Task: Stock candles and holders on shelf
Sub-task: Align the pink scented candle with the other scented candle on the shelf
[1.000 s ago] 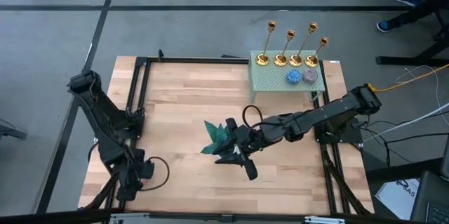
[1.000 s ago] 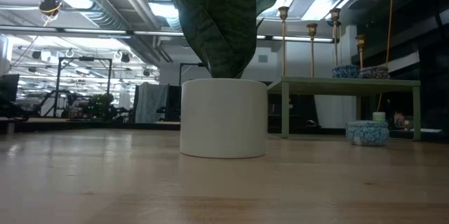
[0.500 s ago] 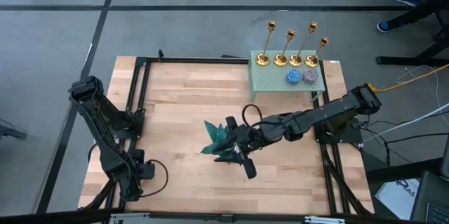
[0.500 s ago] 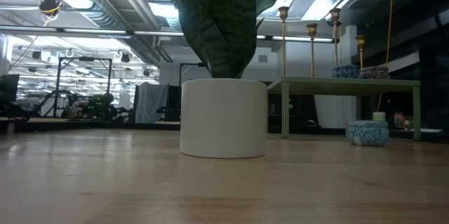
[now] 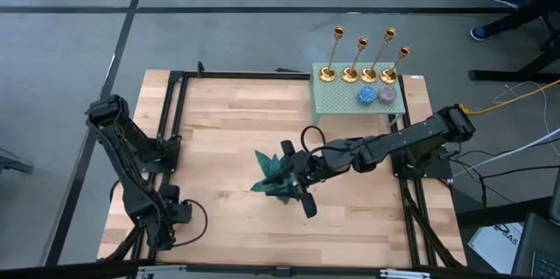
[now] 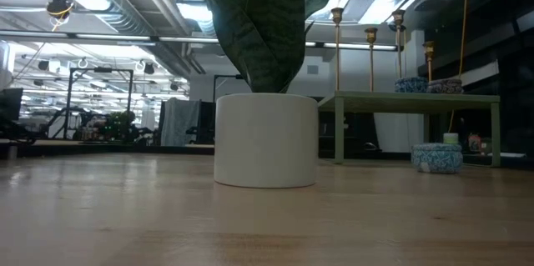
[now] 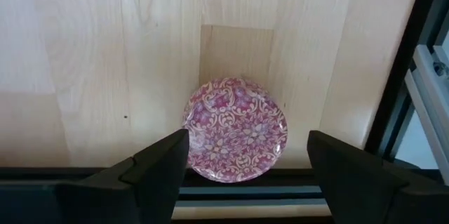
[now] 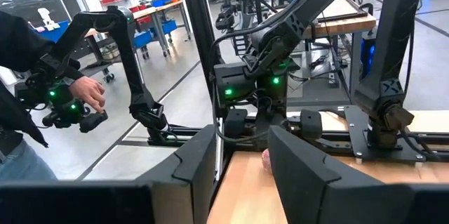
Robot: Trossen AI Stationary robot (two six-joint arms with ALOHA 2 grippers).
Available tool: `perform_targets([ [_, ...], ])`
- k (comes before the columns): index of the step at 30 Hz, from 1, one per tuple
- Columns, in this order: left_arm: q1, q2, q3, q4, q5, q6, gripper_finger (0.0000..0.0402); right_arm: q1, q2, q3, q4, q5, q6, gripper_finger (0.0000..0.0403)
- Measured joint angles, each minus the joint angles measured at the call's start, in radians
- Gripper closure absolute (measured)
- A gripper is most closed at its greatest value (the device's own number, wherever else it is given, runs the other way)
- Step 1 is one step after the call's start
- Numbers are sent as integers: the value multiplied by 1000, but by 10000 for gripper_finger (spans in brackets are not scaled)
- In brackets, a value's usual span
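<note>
The table (image 5: 219, 130) carries the green shelf (image 5: 337, 100) at its far right. On the shelf stand four gold holders (image 5: 360, 56) in a row along the far edge, with a blue candle (image 5: 365, 96) and a mauve one (image 5: 386, 94) just nearer. Another blue candle (image 6: 436, 158) lies on the table under the shelf. The plant (image 5: 273, 174) sits mid-table in a white pot (image 6: 265, 139). The right gripper (image 5: 297, 190) is beside the plant, jaws slightly apart, grasping nothing visible. The left gripper (image 7: 242, 175), near left corner, hangs released over the pink candle (image 7: 235, 129), a finger (image 7: 158, 171) on either side, not gripping.
</note>
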Motion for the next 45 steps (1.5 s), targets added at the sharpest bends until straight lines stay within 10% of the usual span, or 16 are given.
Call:
perform_targets([
  [28, -40, -7, -176, 252, -194, -16, 114, -12, 0, 0, 0, 64, 0, 269],
  [36, 74, -3, -184, 230, -399, 115, 114, -16, 0, 0, 0, 90, -1, 269],
  [45, 299, -2, -184, 246, -401, 277, 114, -16, 0, 0, 0, 90, 30, 269],
])
